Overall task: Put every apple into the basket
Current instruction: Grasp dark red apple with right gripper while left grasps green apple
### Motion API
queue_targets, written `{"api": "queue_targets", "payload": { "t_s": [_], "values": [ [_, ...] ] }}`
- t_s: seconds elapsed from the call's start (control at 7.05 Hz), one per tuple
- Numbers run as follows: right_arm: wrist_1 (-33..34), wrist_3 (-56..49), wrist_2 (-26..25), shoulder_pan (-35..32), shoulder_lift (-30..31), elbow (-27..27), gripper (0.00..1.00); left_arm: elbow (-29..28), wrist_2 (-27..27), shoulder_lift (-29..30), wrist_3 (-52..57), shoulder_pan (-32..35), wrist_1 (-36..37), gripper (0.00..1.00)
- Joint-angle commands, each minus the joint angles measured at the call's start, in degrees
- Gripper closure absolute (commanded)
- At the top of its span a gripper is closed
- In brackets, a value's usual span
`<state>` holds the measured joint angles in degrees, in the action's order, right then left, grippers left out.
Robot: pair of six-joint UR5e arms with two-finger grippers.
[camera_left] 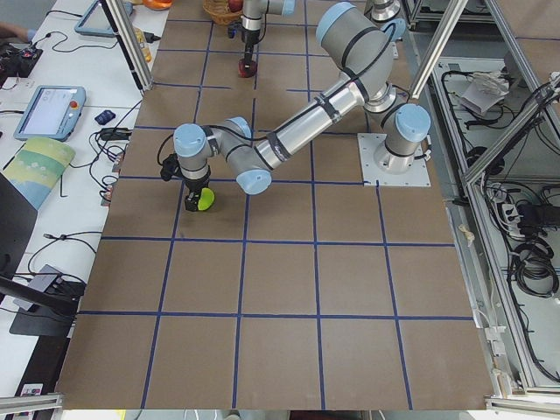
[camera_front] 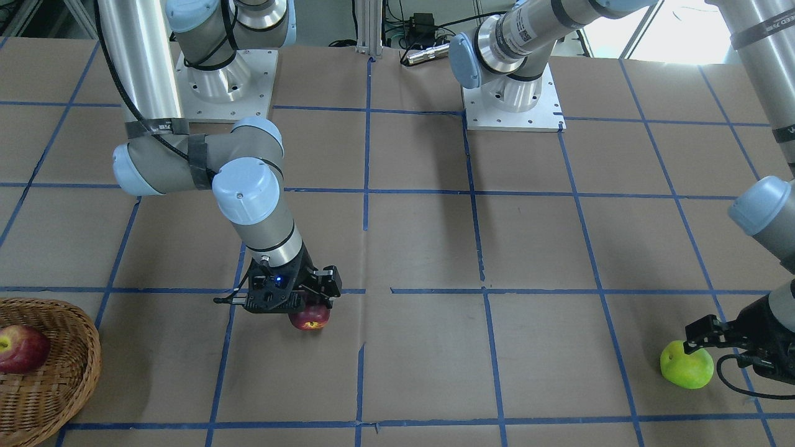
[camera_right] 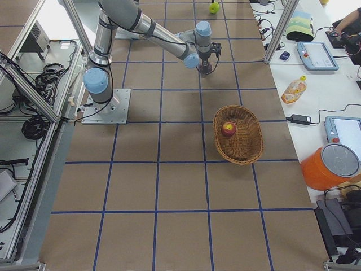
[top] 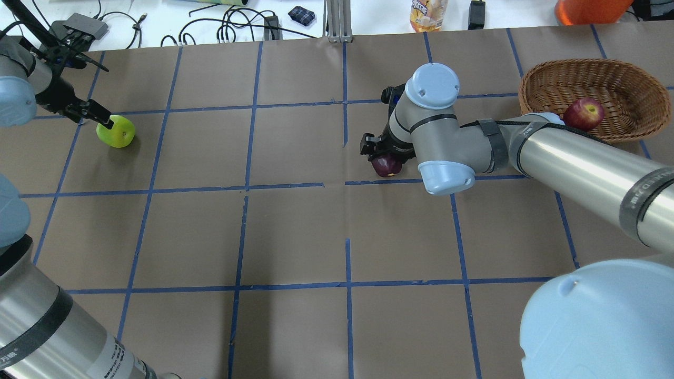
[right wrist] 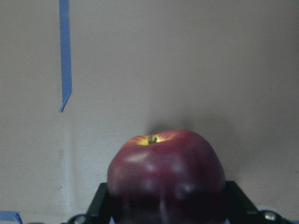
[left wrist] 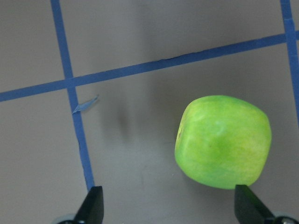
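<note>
Maroon apple between right gripper jaws; left gripper jaws wide apart over green apple.

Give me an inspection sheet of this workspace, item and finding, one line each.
Surface: brown table with blue tape grid.
Job's things: red apple in the basket; maroon apple and green apple outside it.
Clutter: nothing seen.
Grippers: right pincer closing on maroon apple; left pincer open, green apple beside one finger, ungrasped.
Cables: black cable taped along right arm; loose cables on the side bench.
Surroundings: orange container and teach pendants on side bench.
</note>
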<state>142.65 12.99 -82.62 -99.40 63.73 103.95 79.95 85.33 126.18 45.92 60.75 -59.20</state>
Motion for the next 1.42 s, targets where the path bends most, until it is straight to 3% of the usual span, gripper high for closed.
{"api": "queue_targets", "payload": {
  "t_s": [0.0,0.14,0.28,0.43,0.57,0.71,0.85,0.99,1.14,1.28],
  "values": [
    [-10.53,-2.96,-0.26,5.84,1.82,-9.74,0.77,-0.15,-1.12,1.52,4.88,1.04,0.31,0.03],
    [-22.12,-7.41,-0.35,11.36,1.75,-17.12,0.77,-0.15,-4.26,2.22,5.14,0.87,0.92,0.04],
    [-29.54,-13.11,-3.65,17.16,1.4,-22.85,0.77,0.81,-4.99,2.75,4.71,0.86,0.92,0.1],
    [-31.27,-22.31,-8.21,21.48,1.22,-25.35,0.77,-0.22,-3.34,3.1,5.06,0.86,0.66,0.61],
    [-30.33,-28.84,-8.87,23.53,0.78,-25.63,0.77,-1.19,0.68,3.19,4.71,1.04,0.83,0.82],
    [-30.23,-31.51,-8.87,26.33,-1.05,-25.46,0.77,-3.2,1.33,2.06,3.05,2.17,-0.03,0.98],
    [-29.89,-34.85,-8.61,28.8,-3.24,-25.63,0.77,-5.57,1.33,-0.04,-3.31,6.27,-3.0,1.0],
    [-28.84,-38.36,-8.52,29.78,-4.66,-24.94,0.33,-6.38,1.68,-2.15,-11.03,11.62,-4.6,1.0],
    [-29.7,-38.92,-7.91,31.18,-4.76,-24.93,0.0,-6.13,1.51,-3.91,-22.08,17.76,-6.87,1.0],
    [-29.79,-39.01,-7.91,31.46,-5.19,-24.85,0.0,-6.56,0.12,-3.66,-24.54,23.66,-6.81,1.0]
  ]
}}
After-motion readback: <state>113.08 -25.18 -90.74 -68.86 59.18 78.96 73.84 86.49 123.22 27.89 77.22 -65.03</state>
